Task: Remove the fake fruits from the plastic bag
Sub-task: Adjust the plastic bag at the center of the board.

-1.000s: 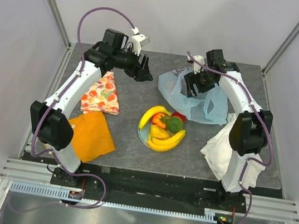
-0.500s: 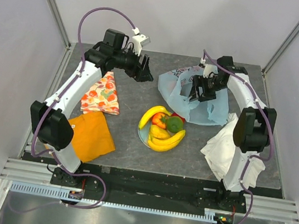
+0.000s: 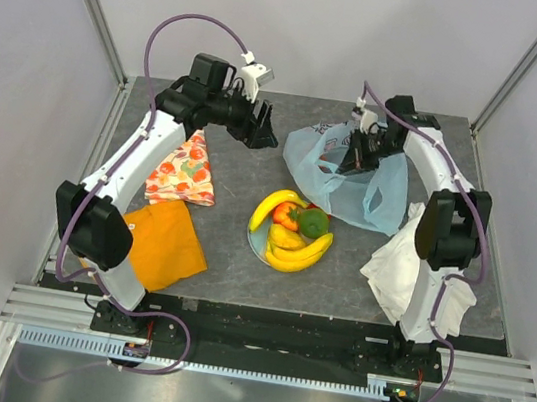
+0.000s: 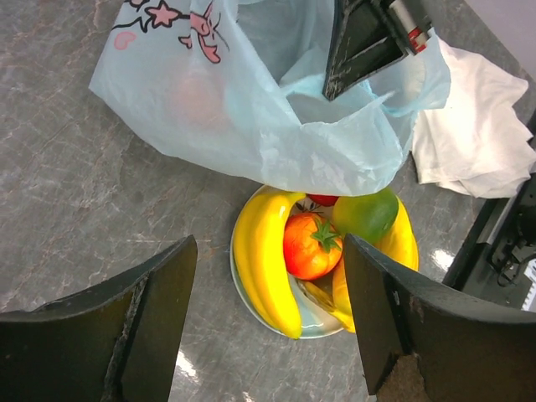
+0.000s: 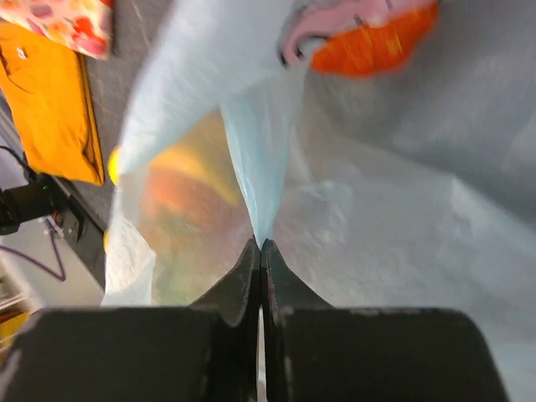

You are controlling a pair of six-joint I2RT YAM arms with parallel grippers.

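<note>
The light-blue plastic bag (image 3: 380,200) lies at the back right, its pink print facing the left wrist view (image 4: 251,126). My right gripper (image 3: 356,158) is inside its mouth, shut on a fold of the bag's film (image 5: 260,243). An orange fruit (image 5: 368,46) lies in the bag beyond the fingers. Yellow bananas (image 3: 272,210), a red fruit (image 4: 311,244) and a green one (image 4: 367,213) rest on a plate (image 4: 322,322) at the table's middle. My left gripper (image 3: 259,129) hangs open at the back, above the table, empty (image 4: 270,247).
A fruit-patterned cloth (image 3: 184,170) and an orange cloth (image 3: 166,241) lie at the left. A white cloth (image 3: 396,261) is draped by the right arm, just right of the bag (image 4: 477,126).
My right gripper moved into the bag's mouth and shut on its film, and the bag's edge has shifted slightly. The left arm has hardly moved.
</note>
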